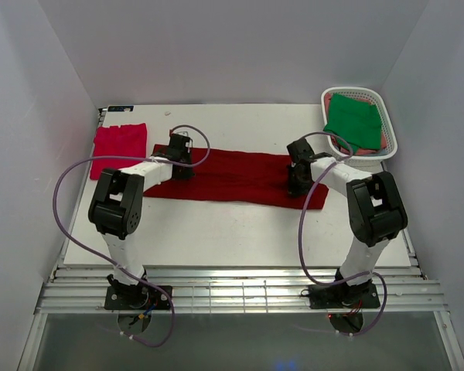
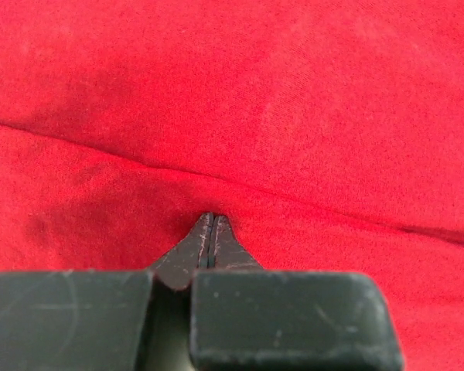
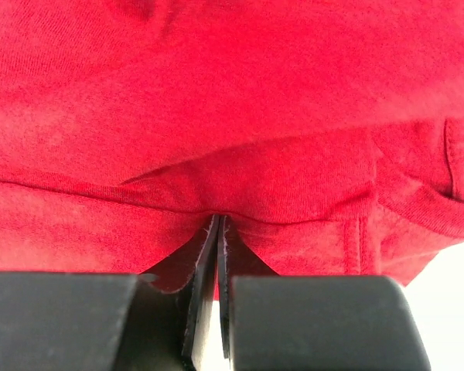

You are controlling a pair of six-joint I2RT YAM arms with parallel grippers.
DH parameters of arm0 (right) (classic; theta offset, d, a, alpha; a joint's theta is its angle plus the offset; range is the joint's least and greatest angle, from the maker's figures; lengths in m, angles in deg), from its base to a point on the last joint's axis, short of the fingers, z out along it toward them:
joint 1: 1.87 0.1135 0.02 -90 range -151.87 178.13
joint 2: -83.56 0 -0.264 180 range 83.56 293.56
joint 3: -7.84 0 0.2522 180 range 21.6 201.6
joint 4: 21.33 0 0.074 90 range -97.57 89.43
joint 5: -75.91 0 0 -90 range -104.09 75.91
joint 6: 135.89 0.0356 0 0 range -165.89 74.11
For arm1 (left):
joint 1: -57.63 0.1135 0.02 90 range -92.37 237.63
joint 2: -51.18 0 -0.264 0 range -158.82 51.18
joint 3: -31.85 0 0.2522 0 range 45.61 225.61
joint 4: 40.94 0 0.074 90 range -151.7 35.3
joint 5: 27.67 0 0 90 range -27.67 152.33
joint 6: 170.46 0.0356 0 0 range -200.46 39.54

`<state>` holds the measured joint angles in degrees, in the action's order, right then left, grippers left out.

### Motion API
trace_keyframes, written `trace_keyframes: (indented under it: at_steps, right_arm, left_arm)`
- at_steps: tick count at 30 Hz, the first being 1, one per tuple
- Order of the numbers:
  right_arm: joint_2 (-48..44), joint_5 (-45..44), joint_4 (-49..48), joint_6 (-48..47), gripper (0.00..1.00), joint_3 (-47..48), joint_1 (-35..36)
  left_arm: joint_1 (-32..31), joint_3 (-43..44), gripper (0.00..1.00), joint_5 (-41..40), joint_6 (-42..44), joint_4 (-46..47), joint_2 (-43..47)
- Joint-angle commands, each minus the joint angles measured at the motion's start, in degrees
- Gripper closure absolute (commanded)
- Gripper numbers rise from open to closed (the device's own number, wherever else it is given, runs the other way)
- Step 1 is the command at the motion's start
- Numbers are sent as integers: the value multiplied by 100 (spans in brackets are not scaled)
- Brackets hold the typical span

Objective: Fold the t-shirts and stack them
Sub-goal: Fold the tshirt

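A large dark red t-shirt (image 1: 240,176) lies as a long folded band across the middle of the table. My left gripper (image 1: 182,171) is at its left end, jaws shut, tips pressed into a fold of the cloth (image 2: 209,218). My right gripper (image 1: 296,184) is at its right end, jaws shut on a pinch of the cloth (image 3: 219,220), near a hem (image 3: 417,205). A brighter pinkish-red t-shirt (image 1: 118,147) lies folded at the table's far left. A green t-shirt (image 1: 354,120) lies in the basket.
The white slotted basket (image 1: 390,143) stands at the back right corner, with pink cloth under the green shirt. The white table (image 1: 240,232) shows bare in front of the dark red shirt. Grey walls close in the back and sides.
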<state>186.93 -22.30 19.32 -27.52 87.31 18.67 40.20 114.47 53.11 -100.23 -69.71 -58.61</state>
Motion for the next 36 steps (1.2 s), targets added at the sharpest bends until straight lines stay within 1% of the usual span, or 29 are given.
trace_keyframes:
  at_steps: [1, 5, 8, 11, 14, 15, 16, 17, 18, 19, 20, 21, 22, 23, 28, 30, 36]
  right_arm:
    - [-466, -190, 738, 438, 92, -610, 327]
    - [-1028, -286, 835, 860, 92, -1182, 749]
    - [-1415, -409, 1001, 1046, 92, -1315, 1031]
    - [-1750, -681, 1344, 1055, 92, -1018, 1181]
    - [-1961, -875, 1643, 915, 92, -324, 1198]
    - [-2005, -893, 1670, 853, 92, 26, 1190]
    - [-2005, -902, 1644, 809, 90, 177, 1198]
    - [-2005, -876, 1557, 661, 83, 292, 1190]
    - [-1962, -815, 1434, 572, 79, 371, 1190]
    - [-1909, -779, 1363, 510, 75, 546, 1190]
    - [-1830, -718, 1249, 449, 67, 626, 1190]
    - [-1638, -683, 1196, 318, 64, 688, 1190]
    - [-1523, -674, 1152, 273, 62, 802, 1181]
    - [-1269, -630, 1047, 211, 60, 846, 1190]
    - [-521, -577, 756, -157, 55, 1285, 1190]
    - [-161, -594, 695, -246, 54, 1601, 1190]
    - [586, -717, 677, -545, 54, 2436, 1155]
  left_arm:
    - [-23, -653, 100, 42, -9, -802, 335]
    - [-85, -1269, 100, 60, -193, -837, 968]
    - [-146, -1672, 100, 95, -282, -855, 1460]
    - [-252, -1806, 100, 25, -326, -829, 1900]
    - [-480, -1684, 100, -45, -343, -820, 2373]
    - [-655, -1526, 100, -106, -361, -802, 2488]
    - [-761, -1438, 100, -151, -404, -802, 2594]
    - [-875, -1332, 98, -186, -440, -811, 2769]
    - [-1120, -1131, 94, -273, -484, -785, 2832]
    - [-1235, -1033, 89, -291, -571, -793, 2876]
    - [-1350, -937, 86, -292, -615, -785, 2902]
    - [-1568, -858, 80, -248, -668, -750, 2885]
    - [-1666, -735, 79, -195, -756, -741, 2859]
    - [-1754, -690, 78, -108, -809, -706, 2815]
    - [-2431, -515, 78, 472, -932, -495, 2262]
    - [-2807, -435, 79, 499, -958, -468, 2086]
    - [-3485, -146, 82, 526, -1117, -389, 1541]
